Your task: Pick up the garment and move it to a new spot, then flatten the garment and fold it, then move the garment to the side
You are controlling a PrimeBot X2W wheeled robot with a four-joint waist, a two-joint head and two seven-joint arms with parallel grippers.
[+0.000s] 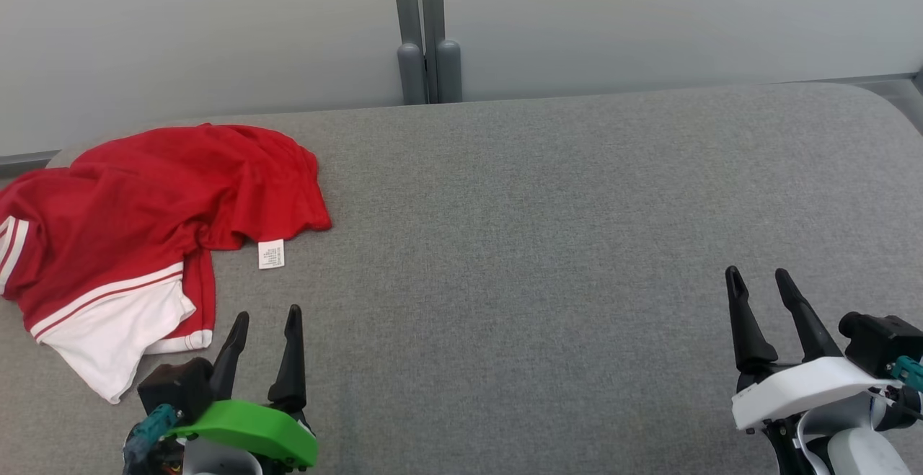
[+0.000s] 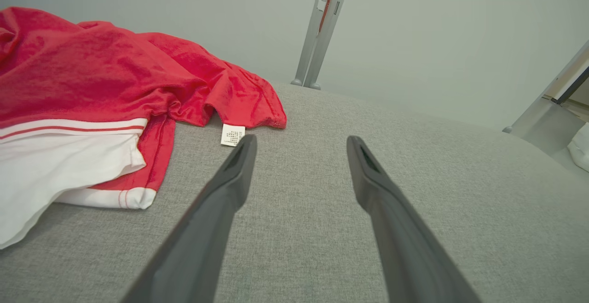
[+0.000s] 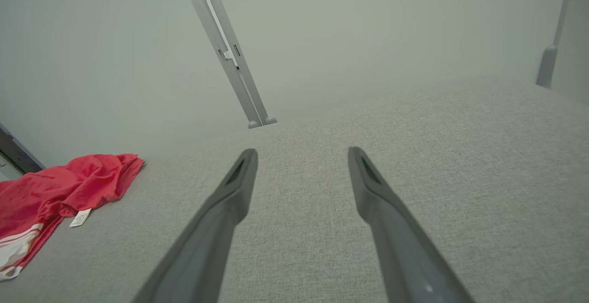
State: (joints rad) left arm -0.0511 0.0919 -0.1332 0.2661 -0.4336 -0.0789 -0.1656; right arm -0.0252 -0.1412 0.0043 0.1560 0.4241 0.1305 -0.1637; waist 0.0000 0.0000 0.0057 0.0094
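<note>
The garment (image 1: 144,208) is a red top with white panels and stripes, lying crumpled at the far left of the grey padded surface (image 1: 562,244). A small white label (image 1: 271,254) sticks out at its near edge. My left gripper (image 1: 267,313) hovers open just in front of the garment's lower right corner, apart from it. In the left wrist view the garment (image 2: 92,82) lies left of the open left gripper (image 2: 299,142). My right gripper (image 1: 757,273) stands open far to the right over bare fabric. The right wrist view has the garment (image 3: 60,188) at its far left and the open right gripper (image 3: 301,153).
A pale wall with a grey double post (image 1: 427,35) runs along the back edge of the surface. The surface's right end is rounded (image 1: 887,100). Bare grey fabric stretches from the middle to the right.
</note>
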